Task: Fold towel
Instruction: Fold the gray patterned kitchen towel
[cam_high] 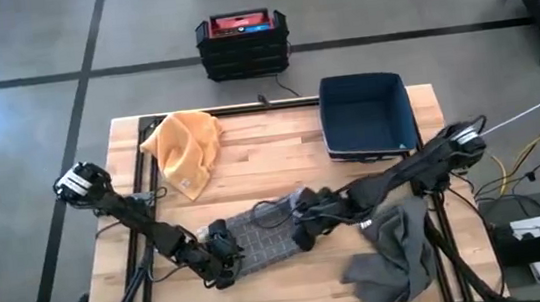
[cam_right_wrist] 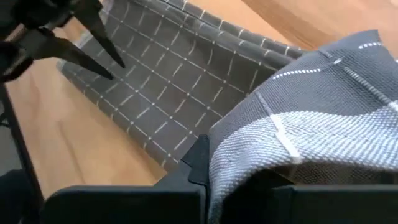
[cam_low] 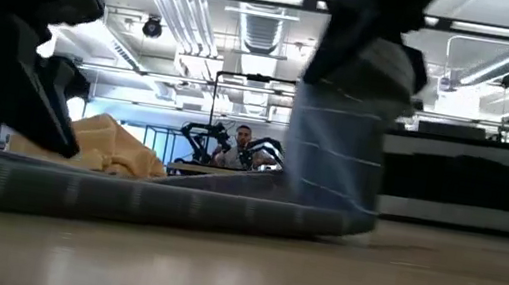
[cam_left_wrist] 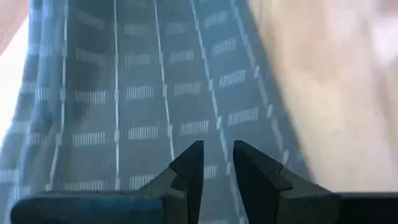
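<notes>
Tools first: the right tool (cam_high: pixel 310 225) is clamped on a raised end of the checked towel (cam_high: pixel 264 234), and its wrist view shows the cloth (cam_right_wrist: pixel 311 134) bunched up between the fingers, pinched tight. That lift reads as the start of a fold, the right end being carried over toward the left. The left tool (cam_high: pixel 223 258) sits at the towel's opposite end, near the counter's (cam_high: pixel 271 161) front edge. Its wrist view has the fingers (cam_left_wrist: pixel 188 167) slightly parted with nothing between them, poised just above the flat weave (cam_left_wrist: pixel 143 99); my guess is it's there to pin or take that end so the sheet doesn't slide.

The towel itself lies mid-counter toward the front, between both arms. The low view gives what the overhead can't: the right end (cam_low: pixel 336 140) stands well off the wood while the rest lies flat. The overhead alone shows the surroundings — a yellow cloth (cam_high: pixel 185 150) at the back left, a blue bin (cam_high: pixel 367 116) at the back right, a dark grey cloth (cam_high: pixel 396 253) heaped at the front right.
</notes>
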Controlling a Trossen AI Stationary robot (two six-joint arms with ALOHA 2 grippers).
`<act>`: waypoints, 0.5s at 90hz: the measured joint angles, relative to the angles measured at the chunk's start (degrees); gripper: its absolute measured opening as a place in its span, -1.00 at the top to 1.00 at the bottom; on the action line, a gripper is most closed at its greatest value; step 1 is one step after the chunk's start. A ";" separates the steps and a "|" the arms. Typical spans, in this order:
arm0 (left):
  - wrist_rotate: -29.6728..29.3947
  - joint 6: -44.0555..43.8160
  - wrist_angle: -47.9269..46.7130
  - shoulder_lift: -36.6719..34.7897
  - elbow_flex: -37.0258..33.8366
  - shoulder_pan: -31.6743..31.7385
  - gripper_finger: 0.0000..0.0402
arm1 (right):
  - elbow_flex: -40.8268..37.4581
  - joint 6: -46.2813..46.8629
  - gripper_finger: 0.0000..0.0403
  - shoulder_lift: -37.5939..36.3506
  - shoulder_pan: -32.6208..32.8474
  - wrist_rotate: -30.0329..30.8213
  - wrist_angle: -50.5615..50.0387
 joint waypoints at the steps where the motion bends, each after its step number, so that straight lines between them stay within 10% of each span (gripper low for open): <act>1: 0.21 -0.01 -0.34 -0.45 0.00 -0.04 0.63 | 0.67 -0.18 1.00 0.54 -0.05 -0.01 -0.03; 45: 3.47 -6.70 -11.93 -8.18 -3.53 -3.37 0.63 | 13.47 -6.47 1.00 10.15 -2.29 -2.44 -7.68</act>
